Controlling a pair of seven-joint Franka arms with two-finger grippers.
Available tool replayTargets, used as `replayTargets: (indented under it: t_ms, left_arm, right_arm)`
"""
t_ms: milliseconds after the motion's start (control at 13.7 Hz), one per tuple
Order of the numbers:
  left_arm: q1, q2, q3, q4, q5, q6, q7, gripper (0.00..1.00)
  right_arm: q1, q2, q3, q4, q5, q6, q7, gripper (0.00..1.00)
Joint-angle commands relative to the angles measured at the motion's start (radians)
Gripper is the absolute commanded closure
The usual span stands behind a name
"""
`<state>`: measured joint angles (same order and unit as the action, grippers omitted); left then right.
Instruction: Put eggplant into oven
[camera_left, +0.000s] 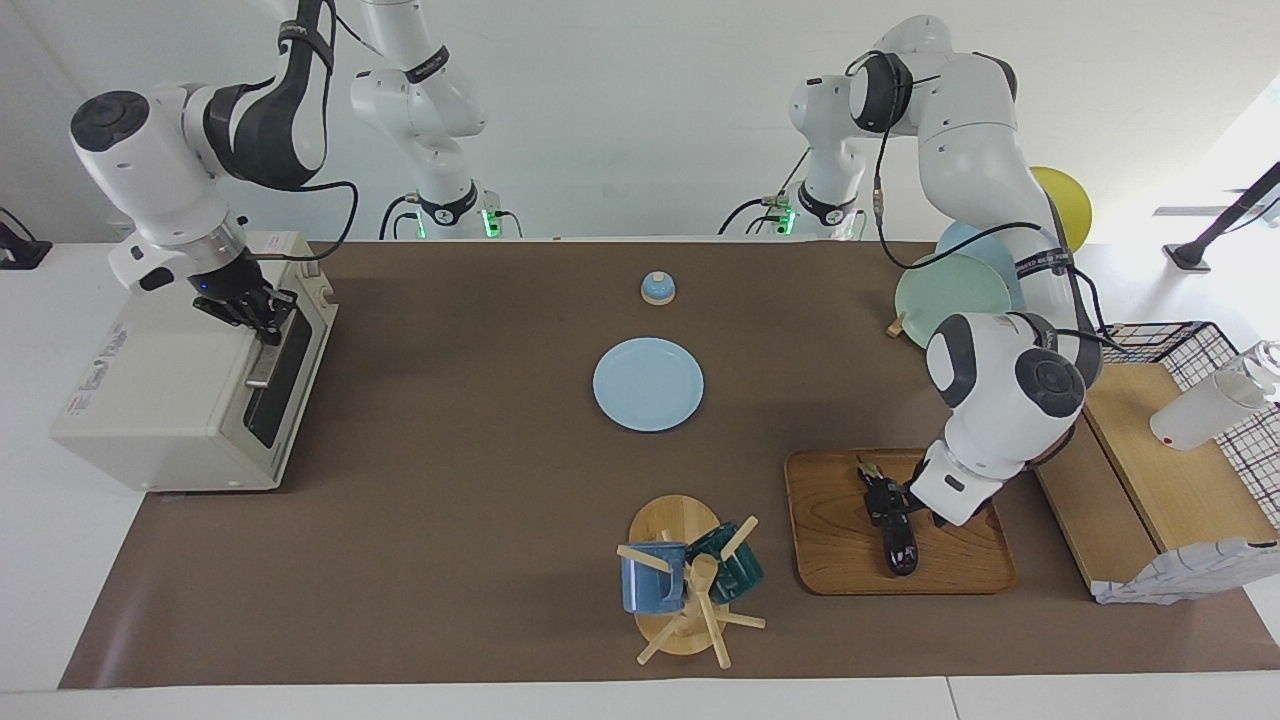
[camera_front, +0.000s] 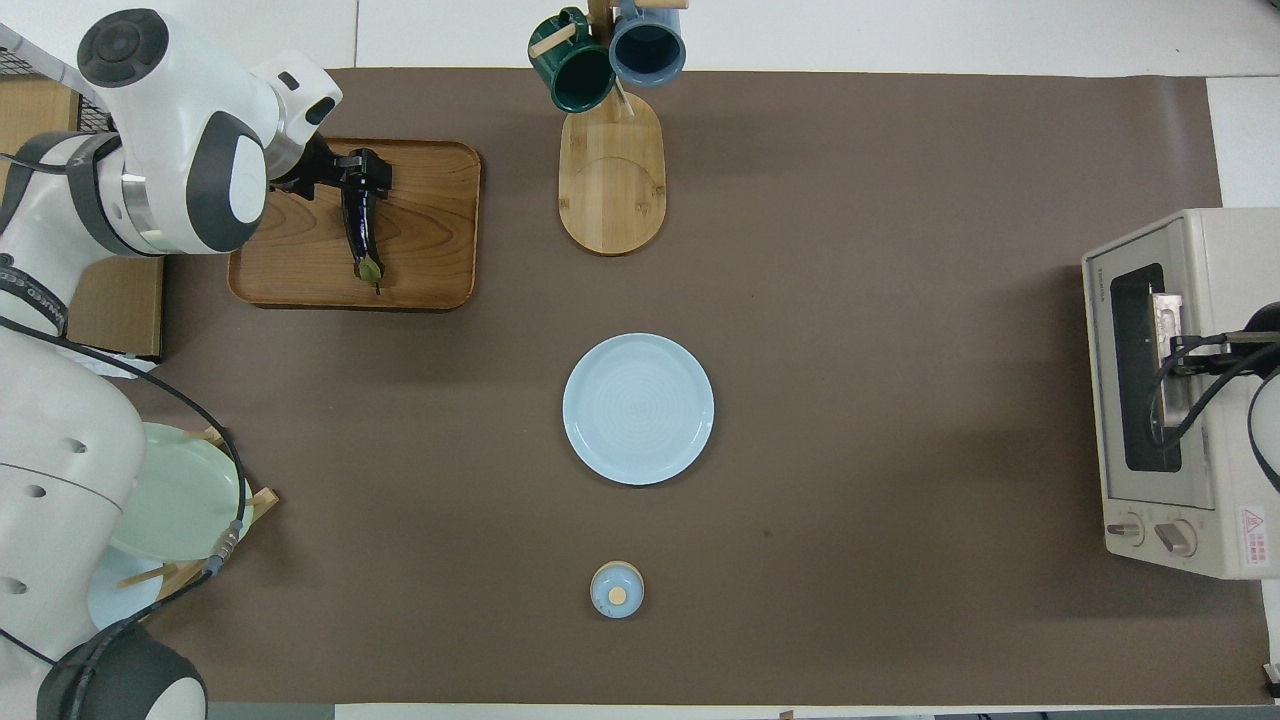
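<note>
The dark purple eggplant (camera_left: 899, 545) (camera_front: 362, 230) lies crosswise on a wooden tray (camera_left: 960, 560) (camera_front: 430, 230) toward the left arm's end of the table. My left gripper (camera_left: 885, 500) (camera_front: 362, 168) hangs low over the eggplant, open, a finger on either side. I cannot tell whether they touch it. The cream oven (camera_left: 170, 400) (camera_front: 1200, 400) stands at the right arm's end with its glass door closed. My right gripper (camera_left: 262, 318) (camera_front: 1175, 348) is shut at the top of the door, by the metal handle (camera_left: 262, 362). Whether it pinches the handle I cannot tell.
A light blue plate (camera_left: 648, 384) lies mid-table, with a small blue lidded jar (camera_left: 657, 288) nearer the robots. A mug tree (camera_left: 690, 580) with two mugs stands beside the tray. A plate rack (camera_left: 950, 290) and a wooden shelf with a wire basket (camera_left: 1150, 470) flank the left arm.
</note>
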<state>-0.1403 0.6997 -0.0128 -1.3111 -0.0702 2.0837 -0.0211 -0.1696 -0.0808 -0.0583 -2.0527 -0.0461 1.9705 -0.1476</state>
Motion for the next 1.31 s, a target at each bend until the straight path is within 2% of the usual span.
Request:
replayTargets:
  t_ms: [0,219,437,510,583,729,802,947,1093,1239]
  left_arm:
    - [-0.022,0.029,0.008,-0.008,-0.014,0.039,-0.006,0.00]
    - [-0.015,0.038,0.008,0.006,-0.010,0.038,0.004,0.00]
    - [-0.016,0.043,0.010,0.003,-0.002,0.048,0.021,0.00]
    - [-0.016,0.043,0.010,0.003,0.000,0.048,0.029,0.10]
    - [-0.016,0.043,0.010,0.001,0.001,0.053,0.035,0.30]
    - [-0.015,0.041,0.010,0.001,-0.002,0.050,0.040,0.93]
    - [-0.015,0.040,0.010,0.001,-0.002,0.042,0.040,1.00]
    - [-0.013,0.023,0.010,0.004,-0.014,0.015,0.038,1.00]
    - [-0.010,-0.050,0.011,0.000,-0.064,-0.060,0.023,1.00]
    - [-0.016,-0.159,0.011,-0.054,-0.095,-0.134,-0.066,1.00]
  right_arm:
    - [0.007,-0.002,0.011,-0.082,-0.009,0.106,-0.018,1.00]
    - [0.082,0.030,0.011,-0.093,-0.008,0.182,-0.004,1.00]
    - [0.102,0.076,0.012,-0.096,-0.008,0.217,-0.006,1.00]
    - [0.110,0.093,0.012,-0.098,-0.008,0.232,-0.006,1.00]
    - [0.111,0.114,0.012,-0.101,-0.008,0.255,-0.006,1.00]
    - [0.113,0.128,0.012,-0.127,-0.008,0.312,-0.007,1.00]
    - [0.131,0.125,0.012,-0.150,-0.006,0.344,-0.006,1.00]
    - [0.139,0.130,0.012,-0.164,-0.008,0.373,-0.007,1.00]
    - [0.139,0.136,0.012,-0.182,-0.006,0.407,-0.012,1.00]
    - [0.139,0.151,0.012,-0.213,-0.006,0.459,-0.007,1.00]
